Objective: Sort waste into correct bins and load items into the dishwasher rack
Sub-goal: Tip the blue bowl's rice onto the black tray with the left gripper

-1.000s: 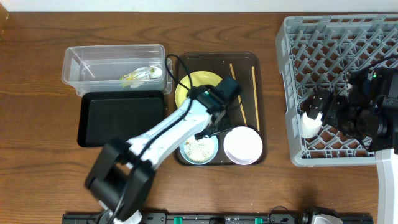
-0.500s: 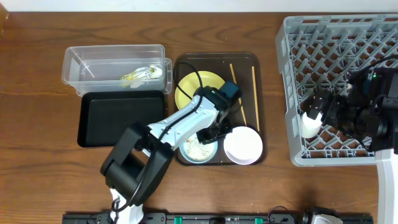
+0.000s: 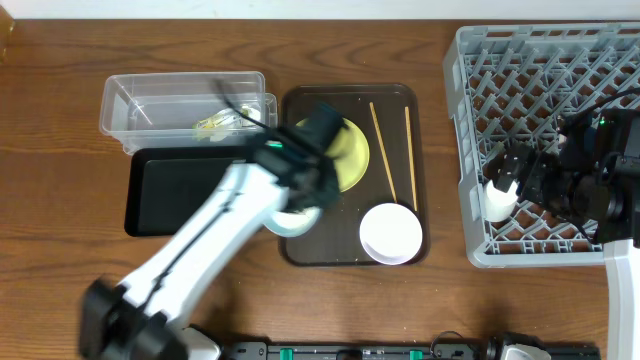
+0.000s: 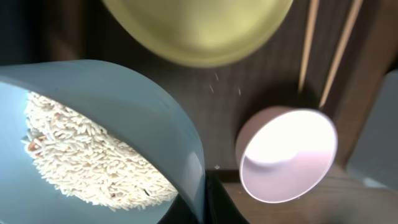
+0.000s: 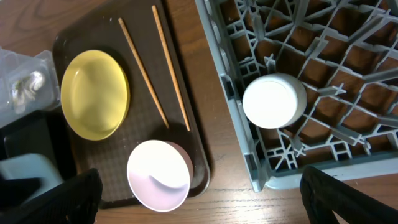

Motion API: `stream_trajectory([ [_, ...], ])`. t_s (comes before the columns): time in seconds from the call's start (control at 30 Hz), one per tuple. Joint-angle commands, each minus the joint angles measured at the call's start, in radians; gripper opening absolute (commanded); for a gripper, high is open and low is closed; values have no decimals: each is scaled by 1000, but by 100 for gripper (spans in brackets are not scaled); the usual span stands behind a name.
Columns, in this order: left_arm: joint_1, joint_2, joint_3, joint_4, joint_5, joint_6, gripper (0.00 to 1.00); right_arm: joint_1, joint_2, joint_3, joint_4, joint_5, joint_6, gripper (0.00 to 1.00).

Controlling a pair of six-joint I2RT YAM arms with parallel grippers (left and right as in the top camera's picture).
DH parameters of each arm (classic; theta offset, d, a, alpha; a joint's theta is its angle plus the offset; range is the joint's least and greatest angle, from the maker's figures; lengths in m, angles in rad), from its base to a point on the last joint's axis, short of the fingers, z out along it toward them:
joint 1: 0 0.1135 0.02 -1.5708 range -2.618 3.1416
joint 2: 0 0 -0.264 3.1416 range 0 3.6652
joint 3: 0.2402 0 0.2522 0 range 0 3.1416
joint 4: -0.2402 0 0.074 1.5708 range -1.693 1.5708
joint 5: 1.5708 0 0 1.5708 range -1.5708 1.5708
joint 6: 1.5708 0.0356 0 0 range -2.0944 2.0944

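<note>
My left gripper (image 4: pixel 204 194) is shut on the rim of the light-blue bowl (image 4: pixel 106 106), which holds whitish rice scraps (image 4: pixel 87 155). Overhead, the arm is blurred and the bowl (image 3: pixel 284 220) hangs at the brown tray's left edge beside the black tray (image 3: pixel 170 195). The yellow plate (image 3: pixel 352 155), two chopsticks (image 3: pixel 384 152) and the white-pink bowl (image 3: pixel 391 233) lie on the brown tray. The white cup (image 5: pixel 273 101) sits in the grey rack (image 3: pixel 560 60). My right gripper (image 5: pixel 202 208) hangs open above the rack's front-left corner, holding nothing.
The clear tub (image 3: pixel 150 100) behind the black tray holds the green-and-yellow wrapper (image 3: pixel 222 123). The brown serving tray (image 3: pixel 300 255) lies between the bins and the rack. A few rice grains lie on it (image 4: pixel 216 167).
The left gripper closed on the light-blue bowl's rim, lifted it off the brown tray and swung it left toward the black tray. The right arm stayed still.
</note>
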Motion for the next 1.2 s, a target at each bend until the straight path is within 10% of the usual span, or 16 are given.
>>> stream_trajectory([
  [0.0, 178, -85, 8, -26, 89, 209, 6, 15, -4, 12, -1, -11, -11, 99],
  [0.3, 692, -34, -56, -36, 813, 738, 6, 15, -4, 12, -1, -11, -11, 99],
  [0.53, 855, 93, -148, -36, 1101, 934, 7, 15, -4, 12, -1, -11, -11, 99],
  [1.17, 981, 257, -169, -24, 1244, 1080, 6, 15, -4, 12, -1, -11, -11, 99],
])
